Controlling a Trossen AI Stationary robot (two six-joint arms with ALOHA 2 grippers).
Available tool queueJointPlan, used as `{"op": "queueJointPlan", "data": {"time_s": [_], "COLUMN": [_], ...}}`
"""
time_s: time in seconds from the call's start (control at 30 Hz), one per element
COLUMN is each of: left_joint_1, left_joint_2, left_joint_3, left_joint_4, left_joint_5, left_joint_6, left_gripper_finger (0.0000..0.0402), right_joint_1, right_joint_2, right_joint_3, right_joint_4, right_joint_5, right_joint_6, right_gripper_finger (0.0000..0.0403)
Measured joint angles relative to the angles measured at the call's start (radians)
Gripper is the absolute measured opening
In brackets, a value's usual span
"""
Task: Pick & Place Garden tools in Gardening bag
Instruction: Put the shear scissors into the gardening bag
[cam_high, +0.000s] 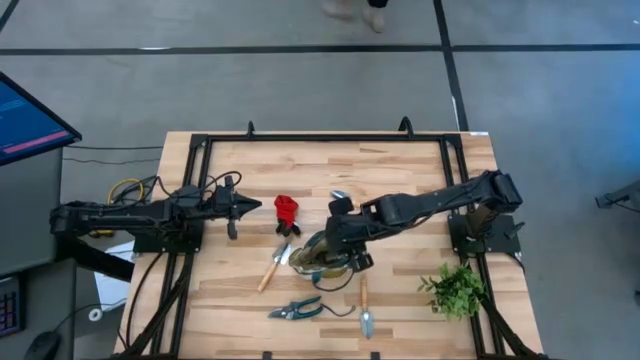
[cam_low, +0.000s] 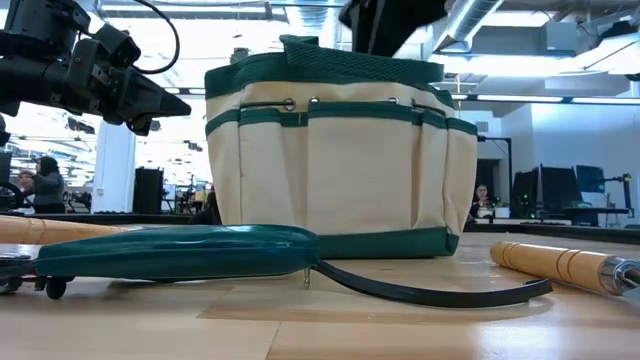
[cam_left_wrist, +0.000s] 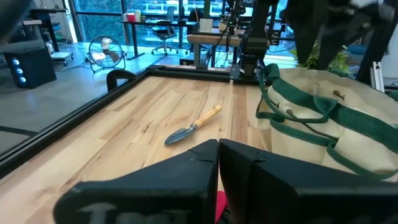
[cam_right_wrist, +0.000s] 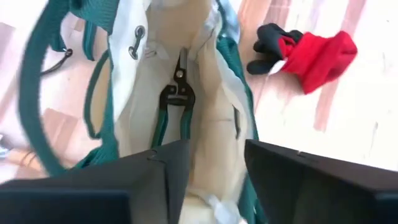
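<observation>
The tan gardening bag (cam_high: 325, 257) with green trim stands upright at the table's middle; it also shows in the low view (cam_low: 340, 150). My right gripper (cam_right_wrist: 217, 168) hovers open over the bag's mouth, pointing down. A pair of dark-bladed, teal-handled shears (cam_right_wrist: 177, 93) lies inside the bag. My left gripper (cam_high: 250, 207) is shut and empty at the left, above the table. On the table lie a red item (cam_high: 287, 212), a wooden-handled trowel (cam_high: 274, 266), teal-handled pruners (cam_high: 297, 310) and another wooden-handled tool (cam_high: 365, 305).
A leafy green sprig (cam_high: 455, 290) lies at the near right. A black frame (cam_high: 300, 138) runs around the tabletop. In the low view the pruners (cam_low: 170, 250) and a wooden handle (cam_low: 560, 265) lie in front of the bag. People show in the room behind.
</observation>
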Motion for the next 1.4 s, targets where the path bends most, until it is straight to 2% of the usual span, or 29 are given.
{"op": "queueJointPlan", "data": {"time_s": [0.17, 0.3, 0.47, 0.73, 0.9, 1.13, 1.23, 1.4], "left_joint_1": [0.000, 0.000, 0.000, 0.000, 0.000, 0.000, 0.000, 0.000], "left_joint_2": [0.000, 0.000, 0.000, 0.000, 0.000, 0.000, 0.000, 0.000], "left_joint_3": [0.000, 0.000, 0.000, 0.000, 0.000, 0.000, 0.000, 0.000], "left_joint_4": [0.000, 0.000, 0.000, 0.000, 0.000, 0.000, 0.000, 0.004], "left_joint_5": [0.000, 0.004, 0.004, 0.010, 0.077, 0.148, 0.148, 0.148], "left_joint_6": [0.000, 0.000, 0.000, 0.000, -0.001, -0.008, -0.008, -0.026], "left_gripper_finger": [0.0002, 0.0002, 0.0002, 0.0002, 0.0002, 0.0002, 0.0002, 0.0002], "right_joint_1": [0.001, 0.009, 0.039, 0.081, 0.098, 0.134, 0.137, 0.128], "right_joint_2": [0.000, 0.000, 0.000, 0.000, -0.003, -0.069, -0.148, -0.329], "right_joint_3": [0.077, 0.081, 0.061, 0.040, 0.040, 0.026, -0.060, -0.307], "right_joint_4": [-0.142, -0.202, -0.234, -0.238, -0.252, -0.227, -0.131, 0.122], "right_joint_5": [-0.008, -0.013, -0.042, -0.041, -0.034, 0.096, 0.120, 0.120], "right_joint_6": [0.092, 0.183, 0.204, 0.284, 0.335, 0.371, 0.372, 0.372], "right_gripper_finger": [0.0093, 0.0062, 0.0007, 0.0001, 0.0001, 0.0000, 0.0000, 0.0000]}}
